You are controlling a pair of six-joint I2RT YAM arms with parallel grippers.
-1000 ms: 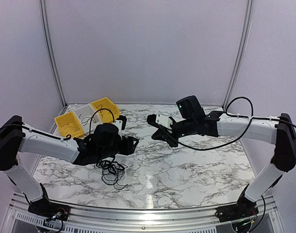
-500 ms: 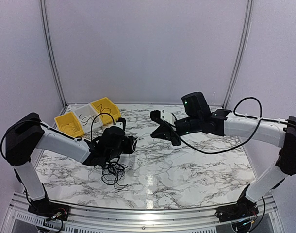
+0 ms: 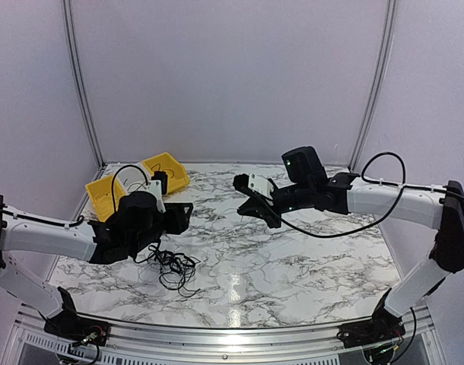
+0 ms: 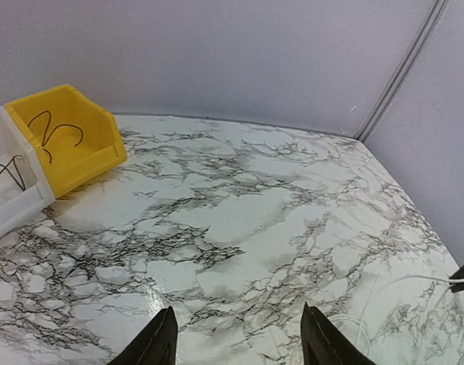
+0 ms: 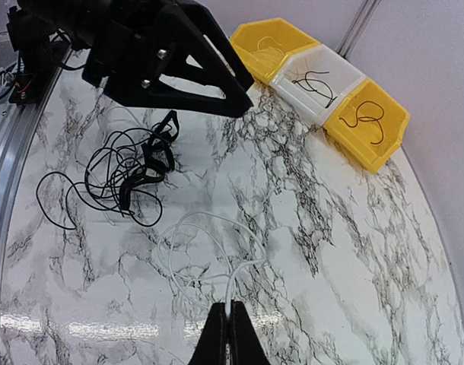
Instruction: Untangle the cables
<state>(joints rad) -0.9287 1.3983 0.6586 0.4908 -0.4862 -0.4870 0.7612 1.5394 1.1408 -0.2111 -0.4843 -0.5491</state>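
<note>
The cables point(image 3: 175, 266) lie as a loose tangle of thin black loops on the marble table, also seen in the right wrist view point(image 5: 118, 167). My left gripper point(image 3: 182, 217) hovers well above and behind the tangle. Its fingers point(image 4: 160, 342) stand open with only bare table between them point(image 4: 239, 315). My right gripper point(image 5: 230, 306) is shut on a thin white cable point(image 5: 209, 251), which coils on the table in front of it. That gripper hangs over the table's middle point(image 3: 243, 211). A piece of the white cable point(image 4: 437, 280) shows at the left wrist view's right edge.
Three bins stand in a row at the back left: a yellow bin point(image 5: 274, 46), a white bin point(image 5: 323, 80) and a second yellow bin point(image 5: 369, 122), each holding a short dark wire. The far yellow bin point(image 4: 72, 137) also shows in the left wrist view. Grey walls surround the table point(image 3: 293, 266).
My left arm has pulled back to the left and risen off the black tangle, which stays on the table. The right gripper has barely shifted and is still clamped on the white cable.
</note>
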